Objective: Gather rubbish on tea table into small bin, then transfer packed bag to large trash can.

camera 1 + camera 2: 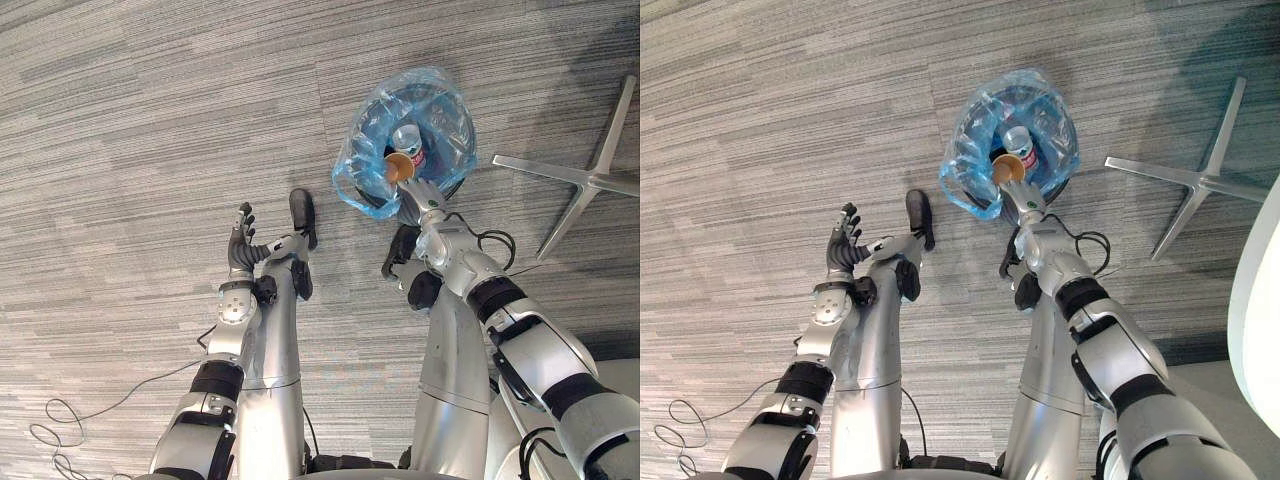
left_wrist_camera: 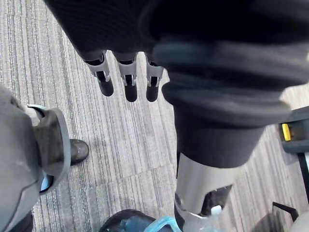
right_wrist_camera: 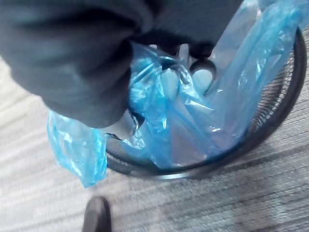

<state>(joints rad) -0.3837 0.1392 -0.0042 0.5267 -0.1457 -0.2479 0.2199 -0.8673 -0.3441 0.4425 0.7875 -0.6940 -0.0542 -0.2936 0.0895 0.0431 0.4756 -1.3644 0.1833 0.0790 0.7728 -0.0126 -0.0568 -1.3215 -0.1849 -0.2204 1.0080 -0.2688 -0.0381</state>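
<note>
One bin, perhaps one bottle inside

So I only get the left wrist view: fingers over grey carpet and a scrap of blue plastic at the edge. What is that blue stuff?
Observer: A blue bag lining a small black wire bin on the carpet.
Operator: Anything in it?
Observer: Yes, a clear bottle lies inside.
Operator: And where is the other hand?
Observer: The right hand hangs over the bin's near rim, an orange-brown thing at its tip; whether it holds that, I cannot tell.
</note>
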